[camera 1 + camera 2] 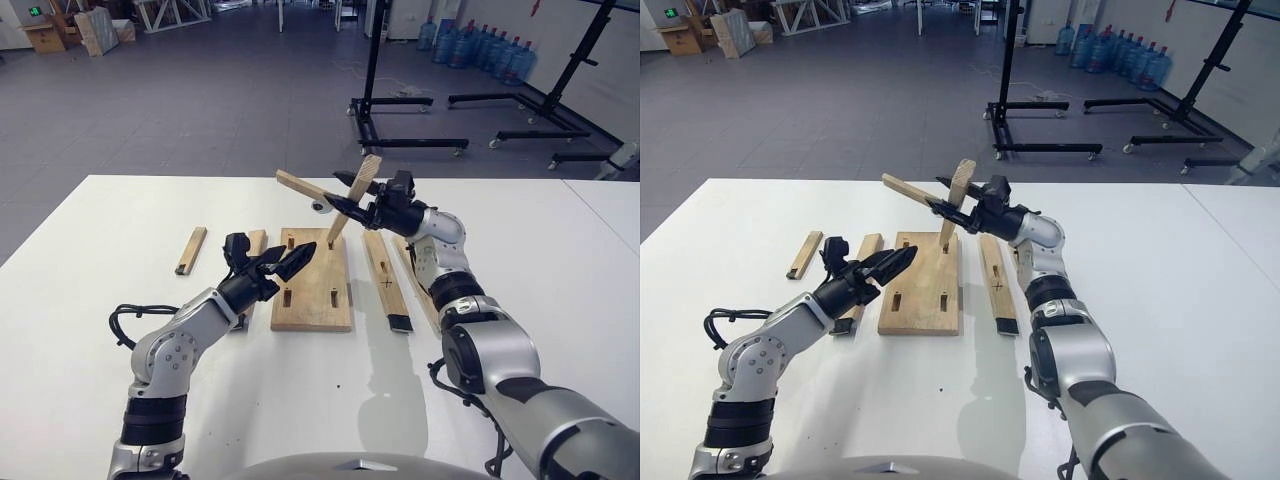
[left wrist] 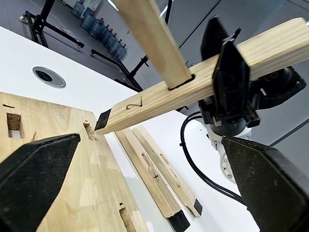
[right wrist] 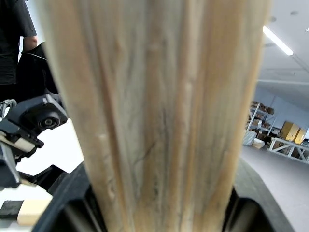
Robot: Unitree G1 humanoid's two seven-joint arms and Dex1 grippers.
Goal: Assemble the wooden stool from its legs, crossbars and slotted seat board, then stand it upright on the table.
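Note:
The slotted seat board (image 1: 312,290) lies flat mid-table. My right gripper (image 1: 362,206) is shut on a wooden leg (image 1: 352,200) that is tilted steeply over the board's far end. A crossbar (image 1: 300,185) sticks through the leg toward the left. The leg's dark lower tip (image 2: 103,121) is close to a far slot in the seat board (image 2: 63,159); I cannot tell whether it touches. My left gripper (image 1: 290,258) is open, low over the board's left edge, with nothing between its black fingers (image 2: 38,179).
One short wooden piece and one long leg lie left of the board. Two long legs (image 1: 385,275) (image 1: 418,285) lie to its right. A round grommet (image 2: 48,76) sits in the table (image 1: 90,300) behind the board. Black frames (image 1: 410,110) stand on the floor beyond.

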